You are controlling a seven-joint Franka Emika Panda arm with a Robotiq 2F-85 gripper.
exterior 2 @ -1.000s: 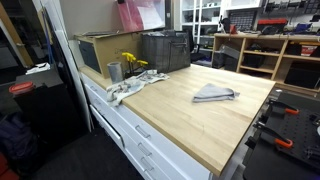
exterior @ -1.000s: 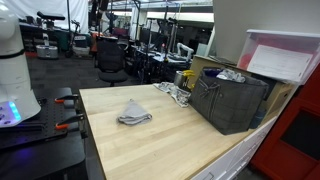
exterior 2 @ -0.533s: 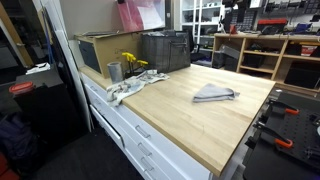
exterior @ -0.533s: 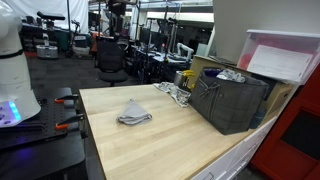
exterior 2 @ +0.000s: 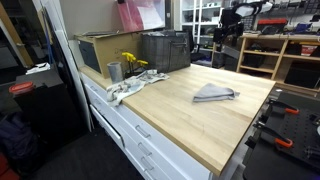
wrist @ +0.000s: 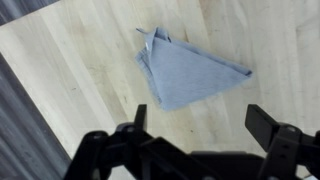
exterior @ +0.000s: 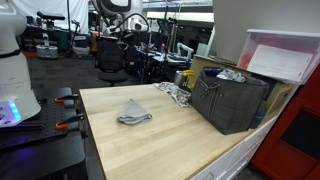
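Cloth (wrist: pixel 190 72) lies on the desk (wrist: pixel 60 70) at upper centre of the wrist view, above the gripper (wrist: pixel 200 125) with jaws wide open, its long edge slanting upper-left to right.

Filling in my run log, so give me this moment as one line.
hand: open, holding nothing | position: well above folded blue-grey cloth, apart | cloth: lying flat on wooden table | contact: none

A pale wooden table (exterior: pixel 170 140) fills the frame's centre. At right, a dark mesh crate (exterior: pixel 232 100) sits below a pink-lidded bin (exterior: pixel 285 58). At upper left, a metal cup (exterior 2: pixel 115 71) stands beside yellow-handled tools (exterior 2: pixel 132 62).
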